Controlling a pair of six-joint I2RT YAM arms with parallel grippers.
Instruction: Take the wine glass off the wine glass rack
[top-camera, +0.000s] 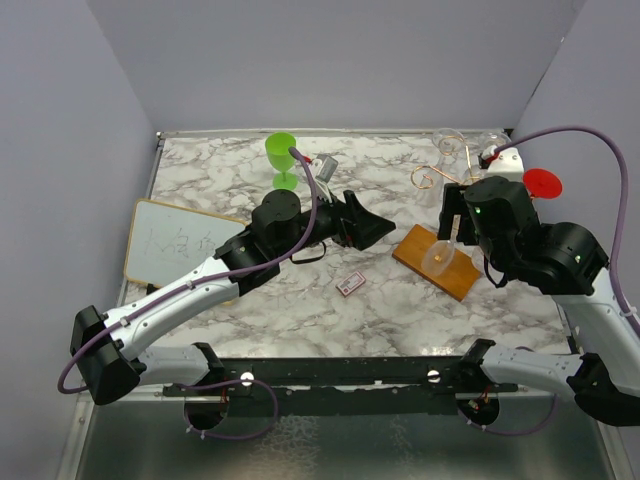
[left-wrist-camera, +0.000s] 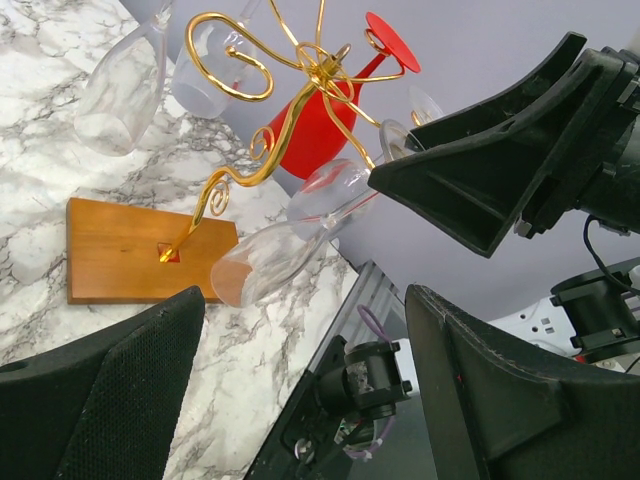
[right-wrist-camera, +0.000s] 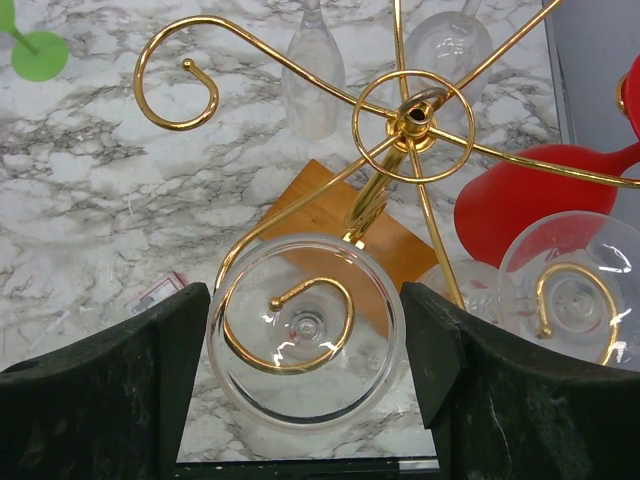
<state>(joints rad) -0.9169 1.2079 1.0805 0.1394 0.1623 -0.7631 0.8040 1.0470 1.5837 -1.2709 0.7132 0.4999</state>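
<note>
At the top view, a white marble table with grey veins stands between plain pale lilac walls. The wine glass rack is at the right back part, made of thin gold wire on a flat brown wooden base. The clear wine glass hangs on it, bowl down, under the right gripper. The left gripper points toward it from the middle. A whiteboard lies at the left, and a green glass stands at the back.

In the left wrist view, the matte black fingers are spread wide with nothing between them. The curled wire arms carry clear glasses and a red glass.

In the right wrist view, the jaws are spread on both sides of the round transparent foot of the wine glass, which sits in a wire curl. Whether they touch it, I cannot tell.
</note>
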